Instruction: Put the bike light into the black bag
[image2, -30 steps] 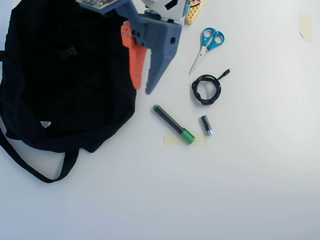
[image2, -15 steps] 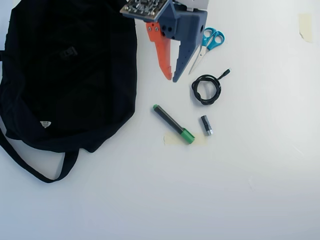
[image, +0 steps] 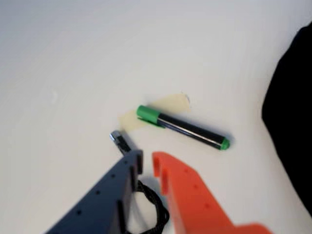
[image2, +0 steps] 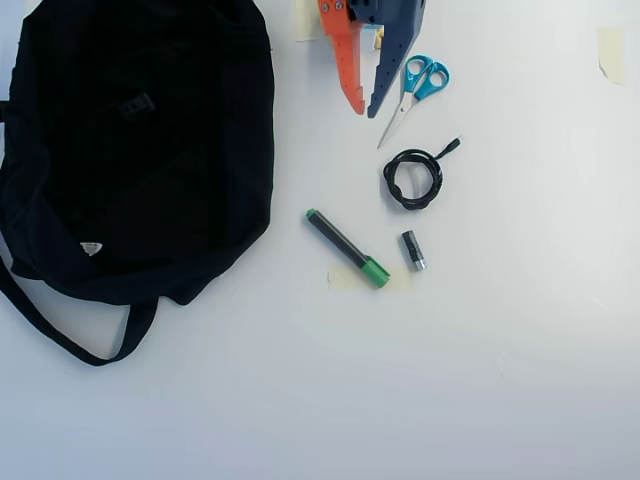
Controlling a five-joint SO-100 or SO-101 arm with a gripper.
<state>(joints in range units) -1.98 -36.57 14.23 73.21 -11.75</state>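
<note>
The black bag lies floppy at the left of the overhead view, with its strap trailing to the lower left and a small white label; its edge also shows at the right of the wrist view. A small dark chunky shape rests on the bag; I cannot tell if it is the bike light. No bike light shows on the table. My gripper hangs at the top centre, right of the bag, with its blue and orange jaws a little apart and empty. It also shows in the wrist view.
A green-capped marker lies on a tape patch in the middle of the table. A small black-and-silver cylinder lies right of the marker, and a coiled black cable lies above it. Blue-handled scissors lie next to the gripper.
</note>
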